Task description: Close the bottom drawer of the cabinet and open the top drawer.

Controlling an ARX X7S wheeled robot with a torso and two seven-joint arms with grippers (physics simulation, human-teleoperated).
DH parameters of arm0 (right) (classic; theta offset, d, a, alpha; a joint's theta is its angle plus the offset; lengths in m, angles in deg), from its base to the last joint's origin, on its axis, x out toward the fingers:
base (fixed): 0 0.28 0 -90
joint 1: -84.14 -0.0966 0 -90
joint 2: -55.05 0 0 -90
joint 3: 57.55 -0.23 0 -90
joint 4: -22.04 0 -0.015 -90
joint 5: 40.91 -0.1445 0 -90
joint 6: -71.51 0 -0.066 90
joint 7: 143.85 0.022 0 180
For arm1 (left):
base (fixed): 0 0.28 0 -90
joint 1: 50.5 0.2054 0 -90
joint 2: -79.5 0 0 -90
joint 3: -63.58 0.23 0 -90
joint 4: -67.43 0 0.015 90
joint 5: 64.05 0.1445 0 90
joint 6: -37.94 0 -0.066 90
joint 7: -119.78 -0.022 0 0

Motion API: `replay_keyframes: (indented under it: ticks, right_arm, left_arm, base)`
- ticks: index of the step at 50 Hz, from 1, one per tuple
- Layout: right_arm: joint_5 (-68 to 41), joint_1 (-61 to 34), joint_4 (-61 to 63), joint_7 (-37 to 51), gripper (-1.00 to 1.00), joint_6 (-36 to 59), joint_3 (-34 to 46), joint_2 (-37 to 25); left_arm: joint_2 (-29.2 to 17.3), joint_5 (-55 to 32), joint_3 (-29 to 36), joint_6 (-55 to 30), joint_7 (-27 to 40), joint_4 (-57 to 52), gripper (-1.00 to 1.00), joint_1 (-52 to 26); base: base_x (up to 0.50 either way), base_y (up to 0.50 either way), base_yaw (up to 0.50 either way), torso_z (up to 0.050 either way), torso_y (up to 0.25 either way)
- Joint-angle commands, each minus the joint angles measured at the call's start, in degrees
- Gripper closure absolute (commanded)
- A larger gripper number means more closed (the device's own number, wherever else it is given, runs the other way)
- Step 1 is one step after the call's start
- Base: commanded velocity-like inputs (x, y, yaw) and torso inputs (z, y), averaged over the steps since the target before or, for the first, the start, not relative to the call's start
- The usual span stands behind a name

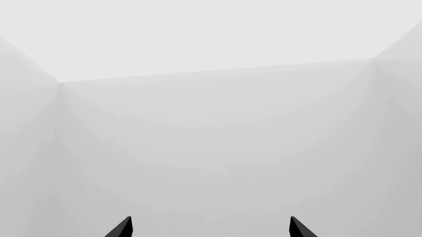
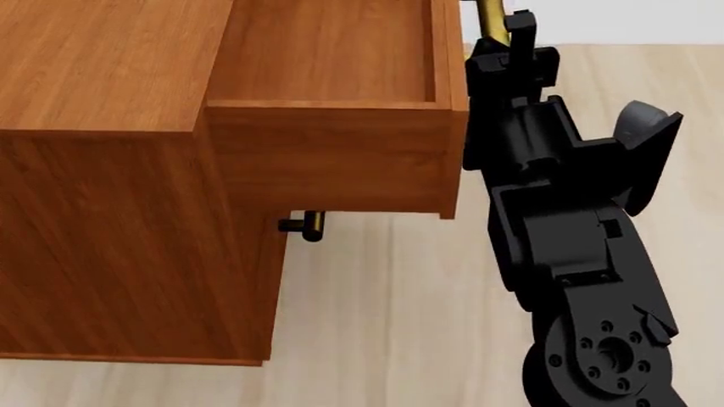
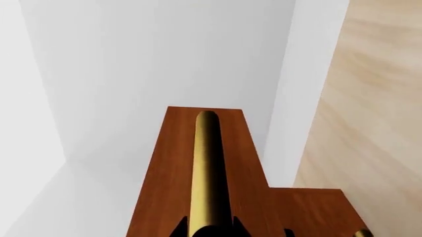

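The cabinet (image 2: 114,212) fills the left of the head view. Its top drawer (image 2: 328,59) stands pulled far out, its box empty. My right gripper (image 2: 506,30) is at the drawer's front, shut on the brass bar handle (image 2: 490,13). In the right wrist view the handle (image 3: 205,168) runs between my fingertips over the drawer front (image 3: 168,187). A lower drawer's handle (image 2: 303,225) pokes out under the top drawer; I cannot tell which drawer it belongs to. No lower drawer sticks out. My left gripper (image 1: 211,227) is open and faces only white walls.
Pale wood floor (image 2: 385,322) lies in front of the cabinet. My right arm (image 2: 577,254) stands close beside the open drawer. A lower drawer front (image 3: 310,212) and its handle end (image 3: 361,233) show in the right wrist view. White walls (image 3: 165,59) stand behind.
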Motion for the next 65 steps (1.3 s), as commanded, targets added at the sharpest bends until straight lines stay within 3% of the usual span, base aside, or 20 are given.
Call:
replay_keyframes:
  ticks: [1,2,65]
  right_arm:
    - [3.7,-0.9,4.7,-3.0,1.00,1.2,-0.8,0.2]
    - [3.6,-0.8,4.7,-3.1,-1.00,1.3,-0.8,0.2]
    - [2.4,1.3,-2.7,-4.0,-1.00,1.7,-1.5,1.2]
  left_arm:
    - [-0.1,0.1,0.3,0.3,0.1,0.1,-1.00,0.0]
    - [-0.1,0.1,0.3,0.2,0.1,0.1,-1.00,0.0]
    - [-0.5,-0.4,2.1,0.3,1.3,0.0,-1.00,-1.4]
  base:
    - [0.00,0.00,-0.01,0.000,0.012]
    - [-0.02,0.00,0.00,0.000,0.009]
    - [0.00,0.00,0.00,0.000,0.001]
